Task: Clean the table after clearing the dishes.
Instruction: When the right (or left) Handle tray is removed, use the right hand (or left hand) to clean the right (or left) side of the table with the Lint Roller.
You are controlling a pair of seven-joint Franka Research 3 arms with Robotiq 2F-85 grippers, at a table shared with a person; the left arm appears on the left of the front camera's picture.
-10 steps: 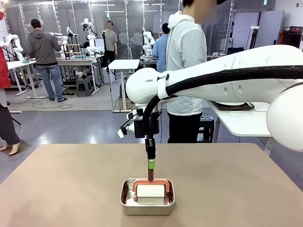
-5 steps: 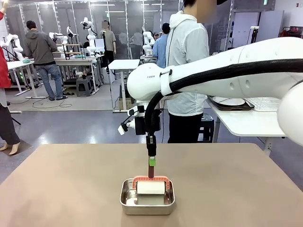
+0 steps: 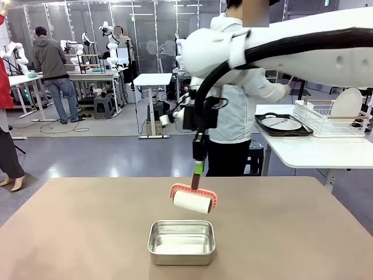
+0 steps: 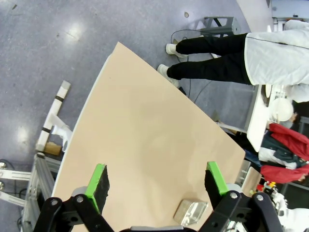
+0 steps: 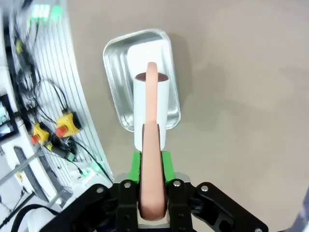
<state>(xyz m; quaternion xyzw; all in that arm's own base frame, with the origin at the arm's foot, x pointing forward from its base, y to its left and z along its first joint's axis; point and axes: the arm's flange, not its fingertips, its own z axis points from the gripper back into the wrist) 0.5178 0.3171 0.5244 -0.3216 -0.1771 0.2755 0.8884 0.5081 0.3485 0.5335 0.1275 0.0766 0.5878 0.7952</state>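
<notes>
Tabletop (image 3: 87,233): rigid, flat, matte tan. Dishes (image 3: 284,124) on white side table (image 3: 303,153). Roller (image 3: 193,201) looks light, with stiff handle and probably tacky drum; hangs above steel pan (image 3: 181,242). Right pincer (image 3: 199,169) clamped on its handle, best hold. Left pincer (image 4: 157,180) spread wide, empty.

White right arm (image 3: 315,61), black cable (image 3: 326,37); left fingers (image 4: 102,187) black, pads (image 4: 216,176) green.

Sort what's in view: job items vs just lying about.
Job:
- table
- lint roller, held above it in the shut right gripper
- steel pan below the roller
- dishes off on the white side table: plate on dark tray, second plate in wire rack

Lying about:
- left gripper, open, holding nothing
- person at the far side
</notes>
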